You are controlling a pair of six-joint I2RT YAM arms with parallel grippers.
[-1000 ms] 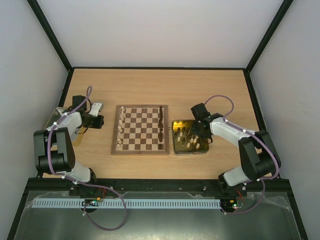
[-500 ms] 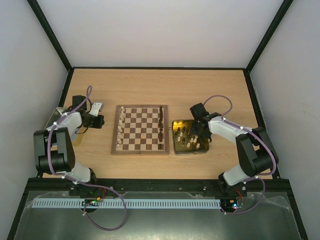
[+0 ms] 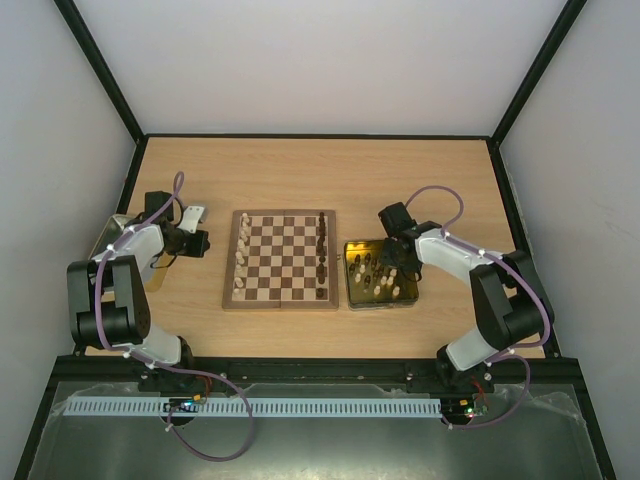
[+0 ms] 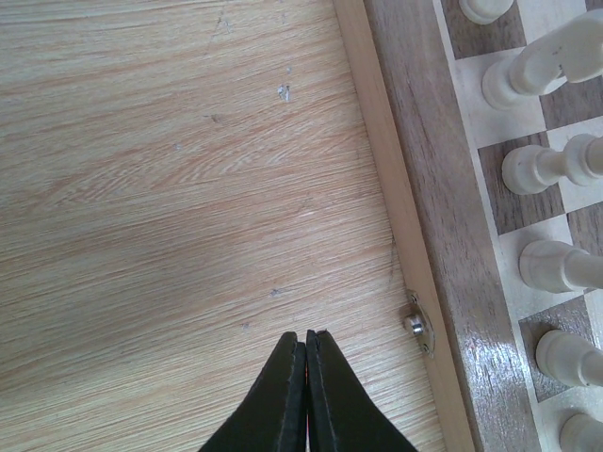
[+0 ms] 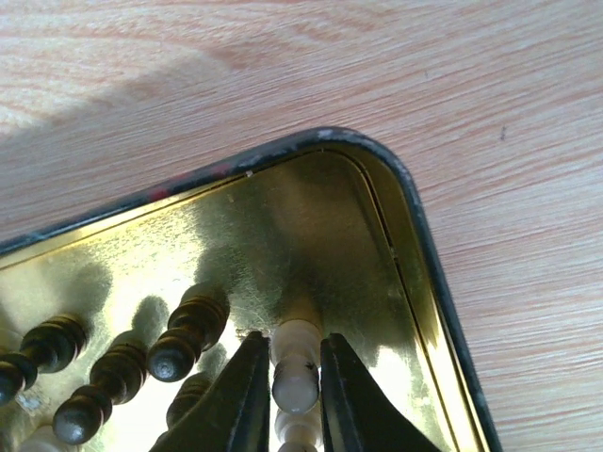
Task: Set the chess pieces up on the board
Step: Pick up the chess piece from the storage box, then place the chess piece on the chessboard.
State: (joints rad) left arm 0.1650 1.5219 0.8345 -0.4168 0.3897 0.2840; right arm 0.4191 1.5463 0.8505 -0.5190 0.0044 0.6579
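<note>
right end effector (image 5: 294, 341) pinches a cream piece (image 5: 297, 381) near the corner of the gold tray (image 5: 419, 226), with dark pieces (image 5: 188, 330) just beside it. left end effector (image 4: 306, 337) is pressed closed and empty over the bare surface (image 4: 170, 188), just beside the board (image 4: 443, 217), where cream pieces (image 4: 542, 165) line the edge squares.

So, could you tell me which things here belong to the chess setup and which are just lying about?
Job: board, chess pieces, gold tray holding more, right gripper.
Lying about: silver tin.
</note>
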